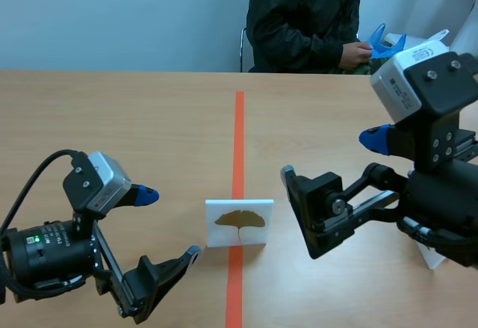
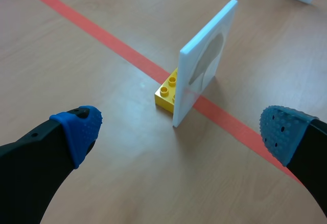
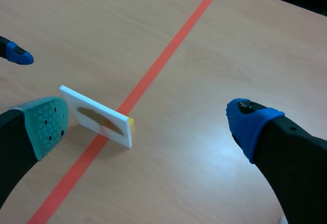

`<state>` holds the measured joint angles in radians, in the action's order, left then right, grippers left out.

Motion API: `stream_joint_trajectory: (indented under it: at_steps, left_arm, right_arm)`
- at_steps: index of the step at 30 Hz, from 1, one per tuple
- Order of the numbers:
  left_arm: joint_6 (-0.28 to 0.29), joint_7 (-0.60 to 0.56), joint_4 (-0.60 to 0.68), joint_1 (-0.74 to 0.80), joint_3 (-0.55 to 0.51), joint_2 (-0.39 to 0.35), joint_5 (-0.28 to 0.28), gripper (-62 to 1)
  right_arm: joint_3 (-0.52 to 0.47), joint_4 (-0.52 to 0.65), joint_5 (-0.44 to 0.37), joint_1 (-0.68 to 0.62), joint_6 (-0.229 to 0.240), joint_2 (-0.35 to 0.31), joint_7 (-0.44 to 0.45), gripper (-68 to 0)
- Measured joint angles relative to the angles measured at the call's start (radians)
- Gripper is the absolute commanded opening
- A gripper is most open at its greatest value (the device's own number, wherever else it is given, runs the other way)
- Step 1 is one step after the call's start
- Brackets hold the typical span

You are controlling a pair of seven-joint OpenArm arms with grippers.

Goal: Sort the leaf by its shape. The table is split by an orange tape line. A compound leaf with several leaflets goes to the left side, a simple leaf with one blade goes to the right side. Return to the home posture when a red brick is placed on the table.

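Left tool (image 1: 170, 223), nearest, and right tool (image 1: 330, 158) both hung spread and empty, flanking the leaf card (image 1: 239, 222) that stood upright on the orange tape line (image 1: 239, 134) against a yellow brick (image 2: 167, 92); likely hazard: a glancing finger tipping it flat.

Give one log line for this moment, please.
ginkgo leaf card: upright on orange tape line; yellow brick: behind card; left gripper: open; right gripper: open

Upright leaf card (image 1: 239, 222) on tape line (image 1: 239, 134), brick (image 2: 167, 94) behind
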<state>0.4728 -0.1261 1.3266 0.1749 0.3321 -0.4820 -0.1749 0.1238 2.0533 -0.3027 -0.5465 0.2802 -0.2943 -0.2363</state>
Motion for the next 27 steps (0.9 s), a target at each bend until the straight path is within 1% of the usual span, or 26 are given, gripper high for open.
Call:
stream_joint_trajectory:
  at_steps: [3, 6, 9, 14, 17, 18, 20, 23, 27]
  left_arm:
    - [0.0, -0.048, -0.064, -0.051, 0.05, 0.0, 0.001, 1.4]
    - [0.0, -0.06, -0.122, -0.099, 0.081, 0.023, 0.047, 1.4]
    - [-0.001, -0.101, -0.186, -0.15, 0.133, 0.053, 0.044, 1.4]
    - [-0.002, -0.112, -0.285, -0.228, 0.236, 0.117, 0.047, 1.4]
    - [-0.039, -0.119, -0.337, -0.264, 0.283, 0.154, 0.053, 1.4]
    - [-0.053, -0.124, -0.355, -0.276, 0.297, 0.164, 0.063, 1.4]
    - [-0.063, -0.131, -0.39, -0.303, 0.32, 0.181, 0.085, 1.4]
    - [-0.099, -0.143, -0.433, -0.335, 0.345, 0.199, 0.088, 1.4]
    - [-0.099, -0.171, -0.451, -0.348, 0.344, 0.199, 0.088, 1.4]
  right_arm:
    - [0.0, 0.0, 0.0, 0.0, 0.0, 0.0, 0.001, -3.7]
    - [0.0, 0.0, 0.0, 0.0, 0.0, 0.0, 0.003, -3.7]
    - [0.0, 0.0, 0.0, 0.0, 0.0, 0.0, 0.003, -3.7]
    - [0.0, 0.0, -0.001, 0.0, 0.0, 0.0, 0.003, -3.7]
    - [0.0, 0.0, -0.001, 0.0, 0.0, 0.0, 0.003, -3.7]
    - [0.0, 0.0, -0.001, 0.0, 0.0, 0.0, 0.003, -3.7]
    - [0.0, 0.0, -0.001, 0.0, 0.0, 0.0, 0.003, -3.7]
    - [0.0, 0.0, -0.001, 0.0, 0.0, 0.0, 0.003, -3.7]
    - [0.0, 0.0, 0.0, 0.0, 0.0, 0.0, 0.003, -3.7]
